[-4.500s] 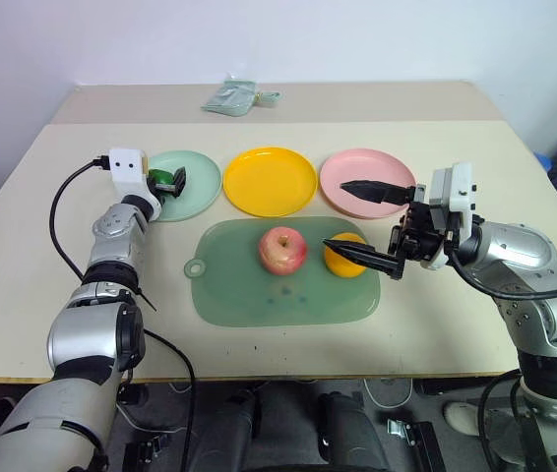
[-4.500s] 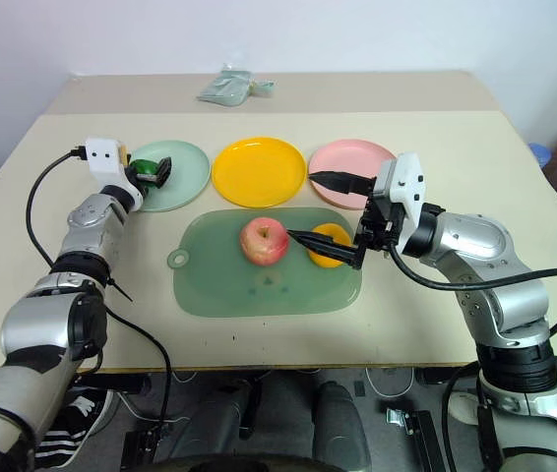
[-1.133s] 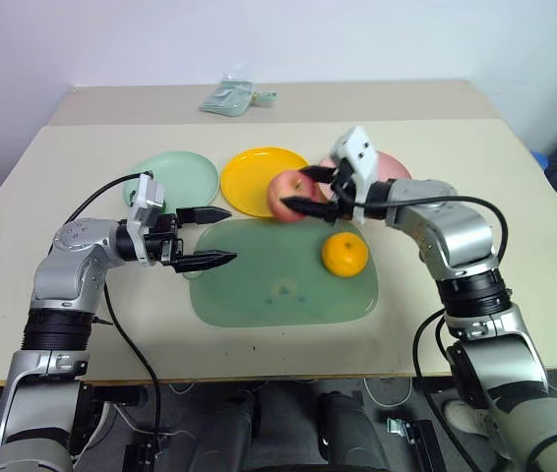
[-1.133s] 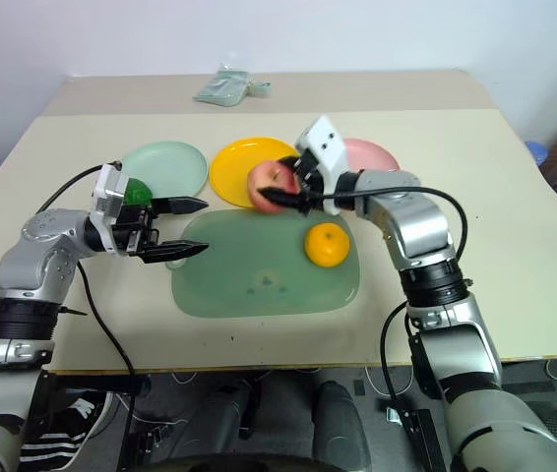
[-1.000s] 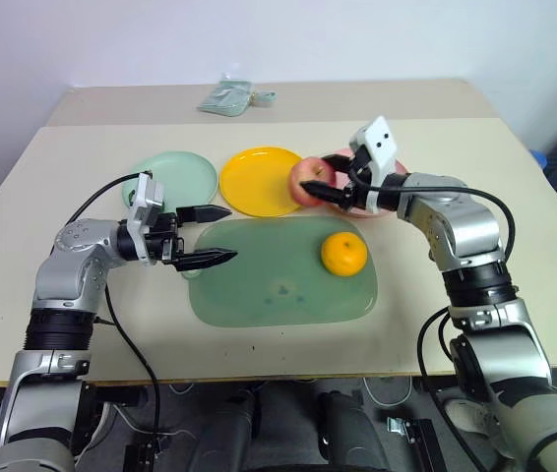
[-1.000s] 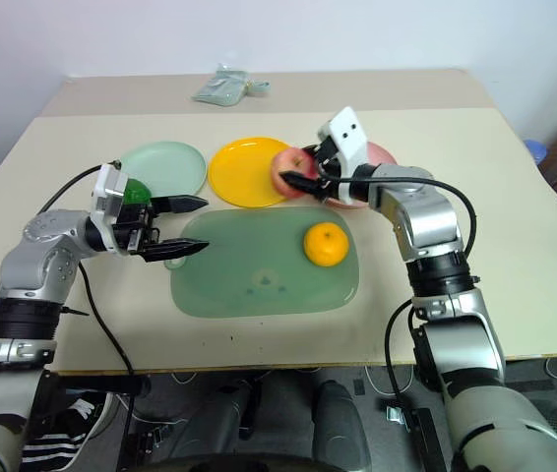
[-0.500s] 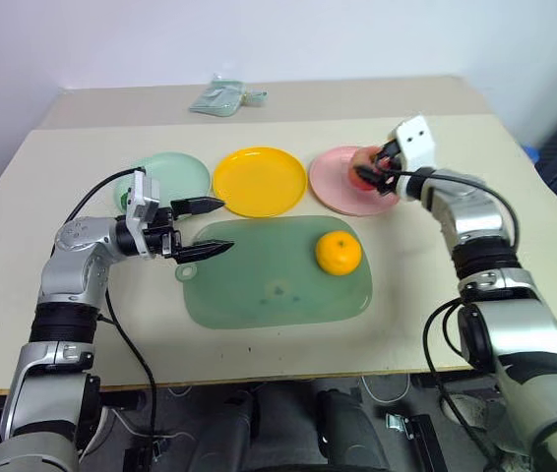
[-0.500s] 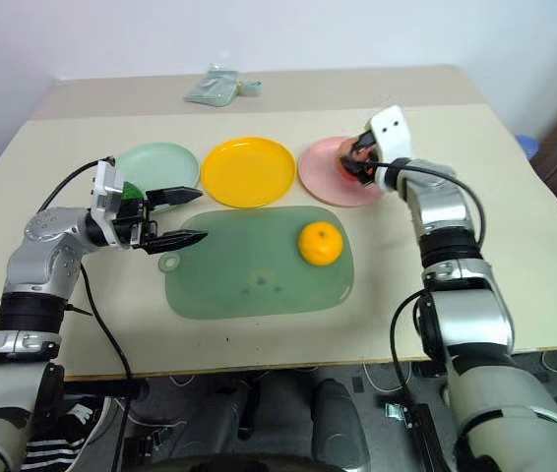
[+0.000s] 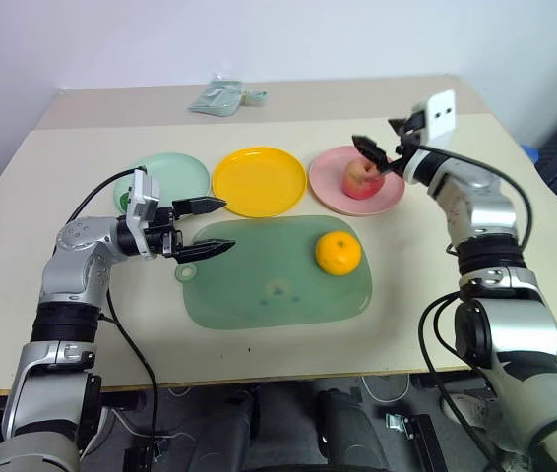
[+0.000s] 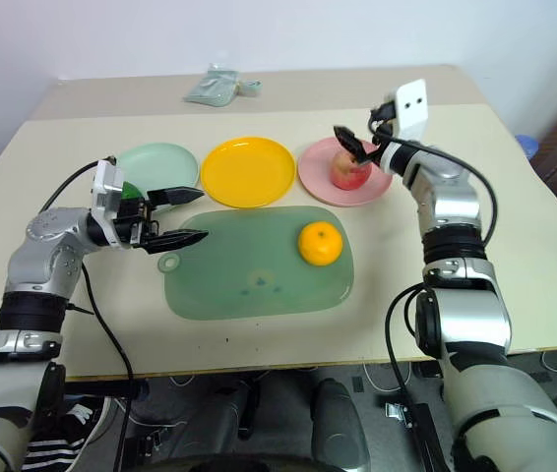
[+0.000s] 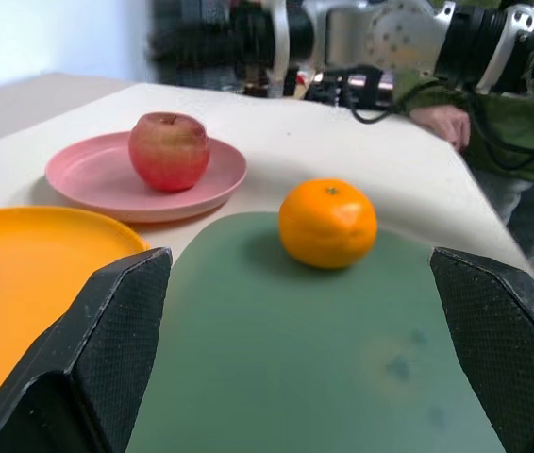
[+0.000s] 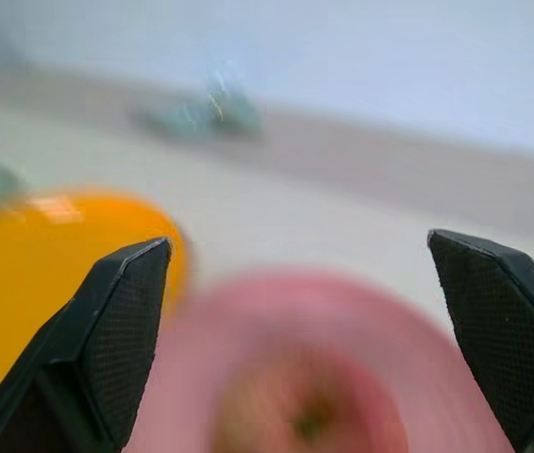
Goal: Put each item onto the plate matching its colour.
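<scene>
The red-pink streaked apple [image 9: 360,178] had moved from the right gripper [image 9: 381,156] onto the round pink plate [image 9: 330,187] — jaws wide. The left gripper [image 9: 203,227], jaws wide, risked nudging the round orange [image 9: 339,253] off the flat green mat [image 9: 259,290].

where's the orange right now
The orange sits on the right part of the green mat, just in front of the pink plate holding the apple.

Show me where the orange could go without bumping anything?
The yellow plate is bare, between the green plate and the pink plate. The pink one already holds the apple. The mat left of the orange is free too.
</scene>
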You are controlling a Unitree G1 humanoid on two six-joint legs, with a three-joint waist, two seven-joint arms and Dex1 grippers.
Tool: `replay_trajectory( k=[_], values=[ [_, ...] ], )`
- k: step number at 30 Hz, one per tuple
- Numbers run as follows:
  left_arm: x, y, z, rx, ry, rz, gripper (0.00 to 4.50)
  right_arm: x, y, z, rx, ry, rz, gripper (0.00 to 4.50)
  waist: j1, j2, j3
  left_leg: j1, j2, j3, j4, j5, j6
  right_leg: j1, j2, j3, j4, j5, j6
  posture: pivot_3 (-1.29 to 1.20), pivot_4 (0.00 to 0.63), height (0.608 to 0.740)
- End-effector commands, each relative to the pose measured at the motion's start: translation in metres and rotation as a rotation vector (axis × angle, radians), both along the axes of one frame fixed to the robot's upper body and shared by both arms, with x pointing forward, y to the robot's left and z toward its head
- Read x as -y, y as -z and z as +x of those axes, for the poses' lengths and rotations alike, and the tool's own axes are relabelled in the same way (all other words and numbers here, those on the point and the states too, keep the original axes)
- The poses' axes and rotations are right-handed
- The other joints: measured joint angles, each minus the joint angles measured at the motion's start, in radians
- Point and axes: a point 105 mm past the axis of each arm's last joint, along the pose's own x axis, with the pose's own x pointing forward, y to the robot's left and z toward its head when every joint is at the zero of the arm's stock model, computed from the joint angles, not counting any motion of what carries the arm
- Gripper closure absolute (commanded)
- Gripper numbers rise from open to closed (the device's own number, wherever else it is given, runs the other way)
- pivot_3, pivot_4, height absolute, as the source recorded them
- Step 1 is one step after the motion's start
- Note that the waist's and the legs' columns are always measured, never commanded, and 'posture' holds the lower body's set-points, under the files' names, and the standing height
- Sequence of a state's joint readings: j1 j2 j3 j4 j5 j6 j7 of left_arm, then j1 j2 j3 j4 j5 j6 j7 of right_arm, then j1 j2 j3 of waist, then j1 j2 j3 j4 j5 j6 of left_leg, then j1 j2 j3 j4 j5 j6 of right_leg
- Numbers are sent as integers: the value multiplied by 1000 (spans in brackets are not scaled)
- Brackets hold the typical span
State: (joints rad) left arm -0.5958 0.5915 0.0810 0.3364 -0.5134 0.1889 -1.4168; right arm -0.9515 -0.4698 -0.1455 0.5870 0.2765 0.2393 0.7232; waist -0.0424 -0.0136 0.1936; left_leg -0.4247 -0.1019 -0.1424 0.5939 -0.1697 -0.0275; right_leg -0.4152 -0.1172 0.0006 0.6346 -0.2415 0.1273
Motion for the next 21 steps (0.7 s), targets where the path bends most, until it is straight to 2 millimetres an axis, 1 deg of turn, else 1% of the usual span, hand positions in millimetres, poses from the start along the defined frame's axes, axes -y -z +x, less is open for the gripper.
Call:
replay_trajectory(
  k=[1, 5, 7, 8, 10, 15, 19, 21],
  values=[
    [-2, -13, -7, 36, 26, -7, 0, -20, -13, -44, 15, -236, -15, 62, 2, 0, 0, 0, 0, 0, 0, 0, 0, 0, 0, 0, 0, 0, 0, 0, 150, 740],
    [-1, -7, -12, -28, 65, 31, 0, -40, 3, -89, -51, -406, -106, 62, -2, 0, 0, 0, 0, 0, 1, 0, 0, 0, 0, 0, 0, 0, 0, 0, 150, 740],
    [-1, -5, -13, -31, 70, 45, 0, -46, 21, -106, -97, -448, -206, 62, -1, 0, 0, 0, 1, 0, 1, 0, 0, 0, 0, 1, 0, 0, 0, 0, 150, 740],
    [-1, -3, -14, -38, 77, 56, 0, -47, 29, -111, -123, -451, -236, 62, 0, 0, 0, 0, 1, 0, 1, 0, 0, 0, 0, 1, 0, 0, 0, 0, 150, 740],
    [0, -1, -15, -40, 88, 74, 0, -48, 39, -113, -153, -434, -263, 62, 0, 0, 0, 0, 1, 0, 1, 0, 0, 0, 0, 0, 0, 0, 0, 0, 150, 740],
    [1, 6, -15, -30, 105, 133, 0, -50, 54, -116, -204, -425, -273, 62, 6, 0, 0, 0, 1, 1, 2, 0, 0, 0, -1, 1, -1, 0, 0, 0, 150, 740],
    [0, 8, -15, -29, 107, 135, 0, -50, 67, -114, -231, -409, -311, 62, 8, 0, 0, 0, 1, 1, 2, 0, 0, 0, -1, 1, -1, 0, 0, 0, 150, 740],
    [-1, 9, -15, -31, 107, 140, 0, -46, 79, -111, -242, -382, -385, 62, 8, 0, 0, 0, 1, 1, 2, 0, 0, 0, -1, 1, -1, 0, 0, 0, 150, 740]
  ],
)
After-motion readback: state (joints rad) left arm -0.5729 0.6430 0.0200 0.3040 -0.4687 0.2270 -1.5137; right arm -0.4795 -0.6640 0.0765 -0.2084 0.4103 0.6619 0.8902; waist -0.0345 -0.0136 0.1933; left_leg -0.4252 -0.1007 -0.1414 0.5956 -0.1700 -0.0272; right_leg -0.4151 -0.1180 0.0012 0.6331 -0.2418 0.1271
